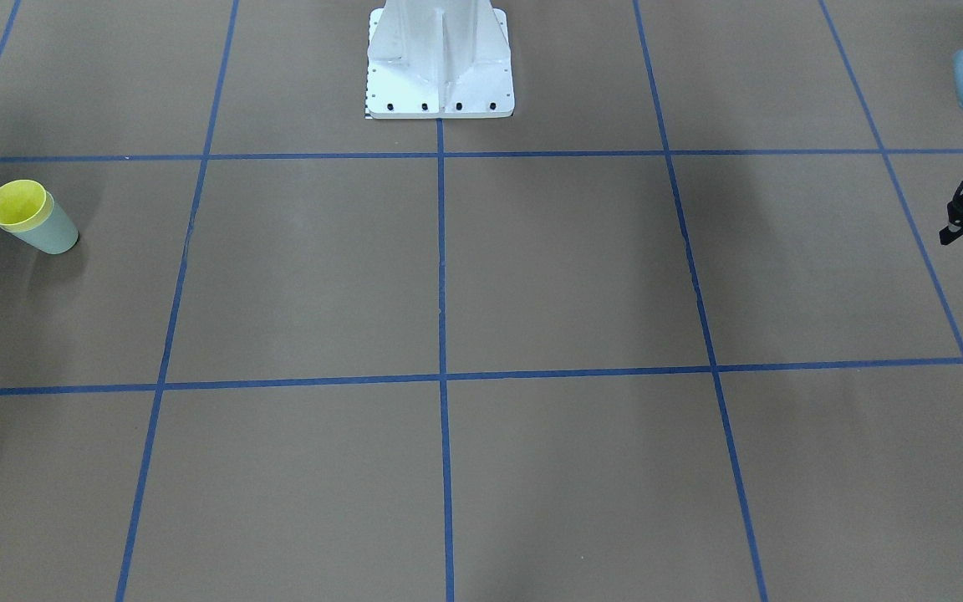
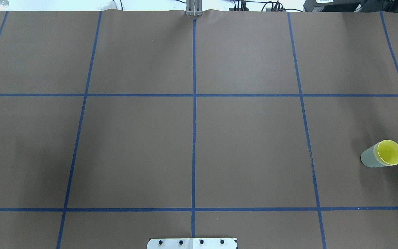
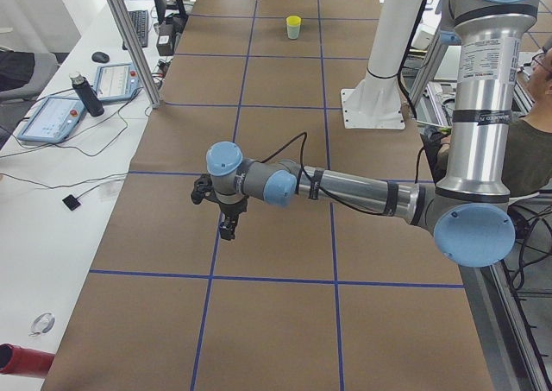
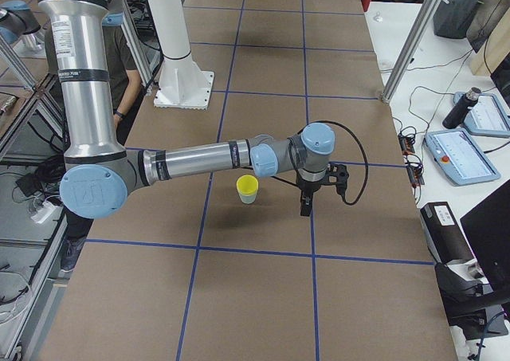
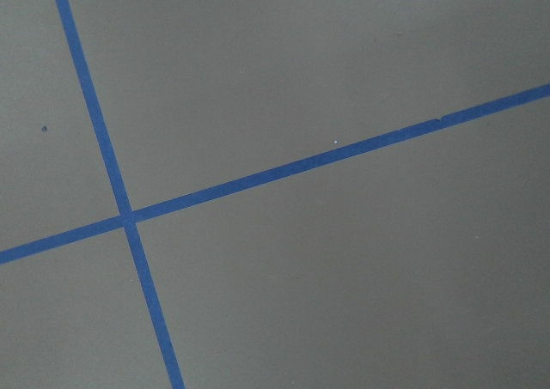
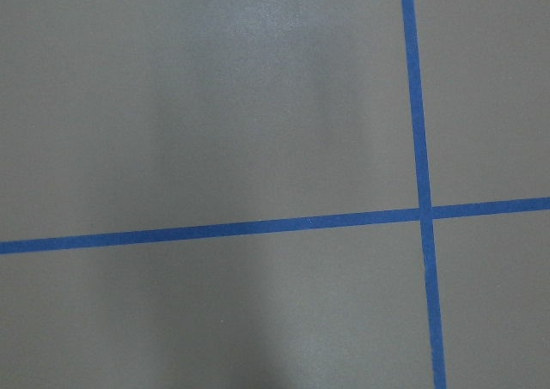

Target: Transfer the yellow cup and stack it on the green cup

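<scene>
The yellow cup [image 1: 20, 205] sits nested inside the green cup [image 1: 53, 236], and the pair stands upright on the brown table on my right side. The stack also shows in the overhead view, yellow cup [image 2: 390, 152] in green cup [image 2: 368, 159], and in the right view [image 4: 247, 186]. My right gripper [image 4: 304, 209] hangs fingers-down beside the stack, apart from it and holding nothing. My left gripper [image 3: 227, 230] hangs over the table at the far opposite end, holding nothing. Both grippers are wide open. Both wrist views show only table and tape.
Blue tape lines [image 2: 194, 114] divide the brown table into squares. The white robot base [image 1: 440, 63] stands at the middle of the robot's edge. Tablets and a bottle [image 3: 86, 93] lie on the white bench beside the table.
</scene>
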`<state>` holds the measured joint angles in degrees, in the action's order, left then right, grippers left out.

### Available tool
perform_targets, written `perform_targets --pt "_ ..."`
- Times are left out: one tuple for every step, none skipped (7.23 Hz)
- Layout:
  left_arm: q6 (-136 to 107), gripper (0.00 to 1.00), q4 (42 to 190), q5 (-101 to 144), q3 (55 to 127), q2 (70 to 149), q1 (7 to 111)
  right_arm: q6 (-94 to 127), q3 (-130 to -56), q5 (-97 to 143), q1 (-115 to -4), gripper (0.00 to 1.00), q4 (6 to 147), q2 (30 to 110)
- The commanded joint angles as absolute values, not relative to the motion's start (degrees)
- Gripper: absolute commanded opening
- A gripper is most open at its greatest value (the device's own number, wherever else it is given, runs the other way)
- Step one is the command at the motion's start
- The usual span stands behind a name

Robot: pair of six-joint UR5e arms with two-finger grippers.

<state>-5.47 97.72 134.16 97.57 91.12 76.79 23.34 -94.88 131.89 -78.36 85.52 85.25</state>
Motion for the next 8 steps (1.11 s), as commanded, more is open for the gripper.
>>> perform_targets --pt "-5.98 1.00 97.82 134.03 98.00 91.76 76.73 23.38 -94.92 132.01 -78.40 1.00 85.26 85.52" --pt "-5.98 1.00 97.82 134.03 98.09 91.76 76.73 23.47 -94.92 132.01 -78.40 1.00 85.25 85.52" --pt "-5.98 1.00 97.82 133.95 98.52 91.67 76.73 23.47 -95.01 132.01 -78.40 1.00 85.25 85.52" --pt "-5.98 1.00 97.82 133.95 98.61 91.67 76.82 23.47 -95.01 132.01 -78.40 1.00 85.25 85.52" --pt "-5.98 1.00 97.82 134.03 98.61 91.58 76.82 23.47 -94.92 131.92 -78.40 1.00 85.25 85.60" --pt "-5.98 1.00 97.82 134.03 99.05 91.32 76.82 23.55 -94.92 131.92 -78.40 1.00 85.25 85.61" --pt "-5.98 1.00 97.82 134.03 99.49 91.14 76.82 23.73 -94.92 131.92 -78.40 1.00 85.25 85.69" --pt "-6.41 1.00 97.82 134.03 99.49 91.06 76.82 23.82 -94.92 131.92 -78.40 1.00 85.25 85.69"
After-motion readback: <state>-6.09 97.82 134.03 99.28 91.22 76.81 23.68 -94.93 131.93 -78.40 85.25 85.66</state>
